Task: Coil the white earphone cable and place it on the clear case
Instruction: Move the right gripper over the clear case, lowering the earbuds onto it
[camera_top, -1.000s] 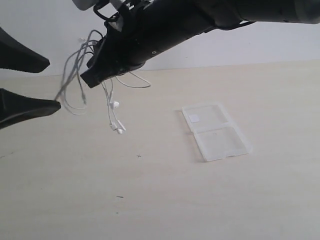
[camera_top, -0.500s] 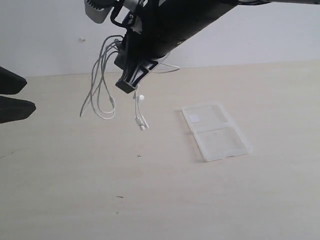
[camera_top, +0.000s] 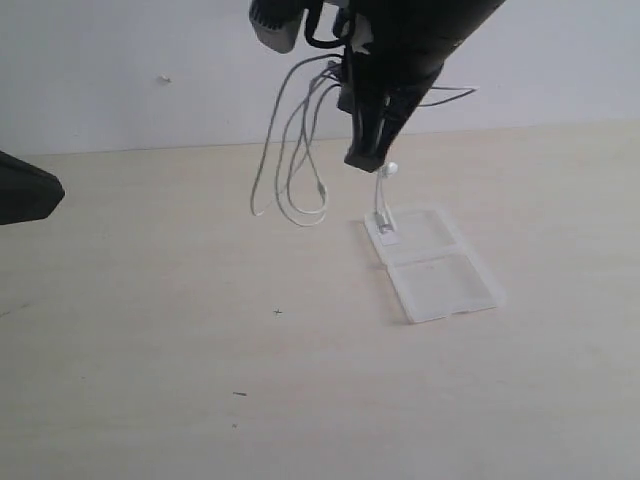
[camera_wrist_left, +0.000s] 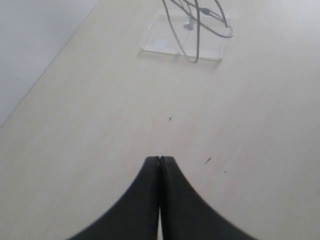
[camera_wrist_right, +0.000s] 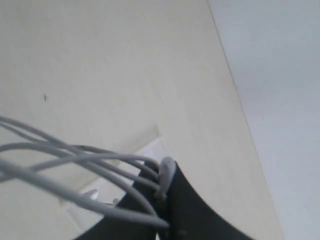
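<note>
Right jaws pinch the white earphone cable (camera_wrist_right: 165, 170) (loops dangling) above the clear case (camera_top: 445, 285); left jaws closed.

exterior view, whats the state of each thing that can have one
white earphone cable, looped, hanging in the air from the right gripper
clear case, open, flat on the table
right gripper, shut on the cable
left gripper, shut, empty

The exterior view looks low across the bench (camera_top: 150, 380) to the wall (camera_top: 120, 60); both wrist views face down, sharing the clear case (camera_top: 445, 285).
</note>
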